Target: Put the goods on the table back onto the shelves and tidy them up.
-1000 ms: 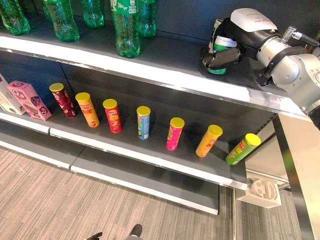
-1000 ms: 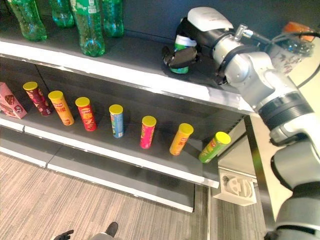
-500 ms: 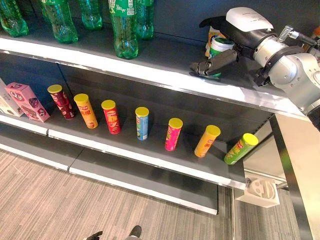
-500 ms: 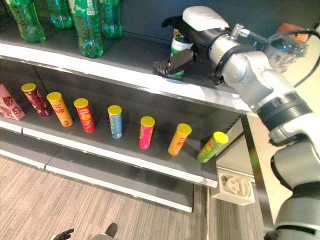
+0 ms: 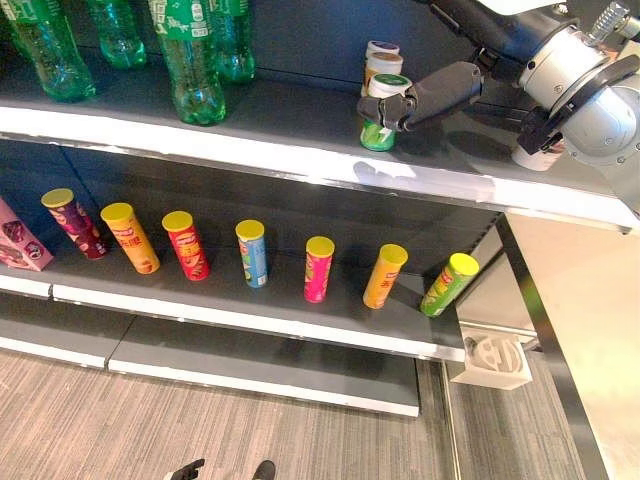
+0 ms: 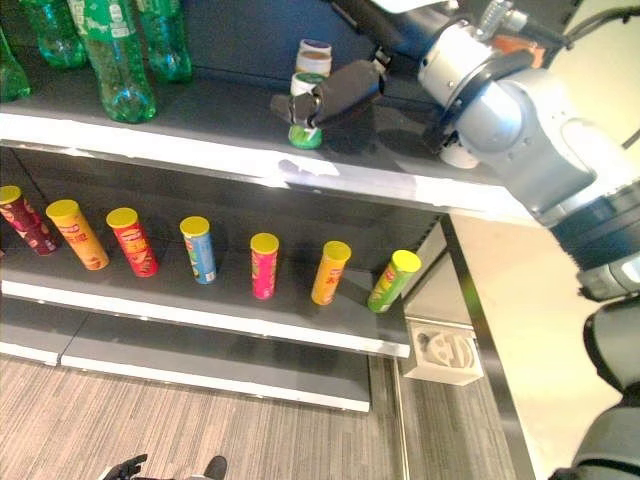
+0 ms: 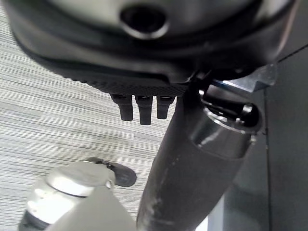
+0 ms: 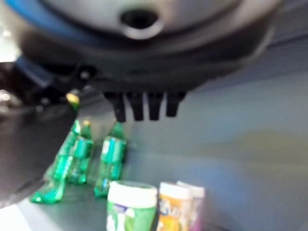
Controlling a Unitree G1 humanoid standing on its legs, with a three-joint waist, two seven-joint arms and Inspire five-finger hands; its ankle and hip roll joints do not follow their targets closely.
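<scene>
- The small green cylindrical jar with a white lid (image 5: 378, 112) stands upright near the front edge of the dark upper shelf (image 5: 250, 105), in the upper middle of the left eye view; it looks already delivered there, first in a short row running toward the shelf's back wall.
- Behind it stand an orange jar with a white lid (image 5: 382, 68) and a pale jar with a dark cap (image 5: 381, 48), so the green one is placed to line up with like goods.
- The robot's right hand (image 6: 335, 97), dark with a silver-grey arm coming in from the upper right, sits just beside the green jar; its fingers are straight and released, not closed round the jar. Whether a fingertip touches the jar I cannot tell.
- My judgement: the open hand has let go of the jar and is drawing away rather than lifting it.
- In the right wrist view the green jar (image 8: 131, 206) shows a white lid, a green printed label and a plain round body, light and easy to tip.
- Green plastic bottles (image 5: 190, 55) occupy the upper left of the same shelf.
- On the lower shelf a row of tall snack tubes with yellow lids (image 5: 252, 253) stands evenly spaced, the rightmost green tube (image 5: 449, 285) upright like the others.
- The left hand (image 7: 142, 103) hangs over the floor, fingers open, holding nothing.
</scene>
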